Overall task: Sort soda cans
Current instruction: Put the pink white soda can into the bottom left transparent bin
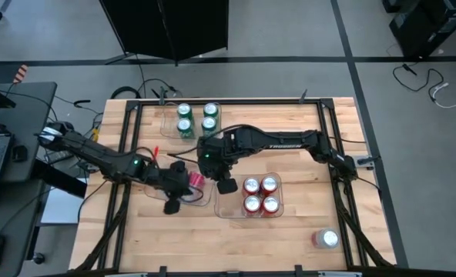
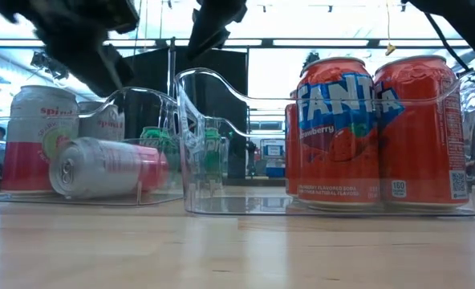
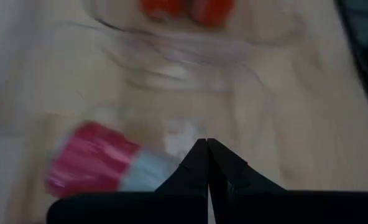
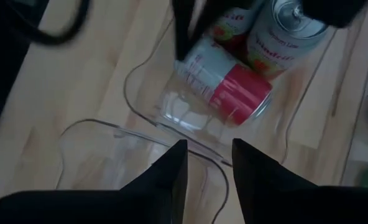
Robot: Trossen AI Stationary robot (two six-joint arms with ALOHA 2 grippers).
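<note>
Taking the red-can tray point(image 1: 226, 209) as the landmark: four red cans point(image 1: 260, 194) upright inside it, grouped in its right part, the left part empty. Beyond its far side, well apart, four green cans point(image 1: 197, 119) upright in their own clear tray close to the counter point(image 1: 305, 231) far edge. Just beside its left wall, a neighbouring tray point(image 2: 153, 100) holding upright silver-white cans point(image 2: 38, 136) and one toppled can point(image 4: 224, 84) lying on its side, pink band and silver top showing.

Broad bare wood to the landmark's right and toward the near edge, broken only by a lone can point(image 1: 326, 239) upright near the near right corner, well apart from the landmark. Little room to its left, with both arms crowded over the narrow gap between the two trays.

Left end effector point(image 3: 206, 146) hanging over the neighbouring tray left of the landmark, fingers pressed together and gripping nothing, tips just beside the toppled can's pale end; contact not clear. Right end effector point(image 4: 210, 146) above the landmark's left rim, fingers apart and bare, pointing toward the toppled can, which lies ahead of the fingertips and apart from them.
</note>
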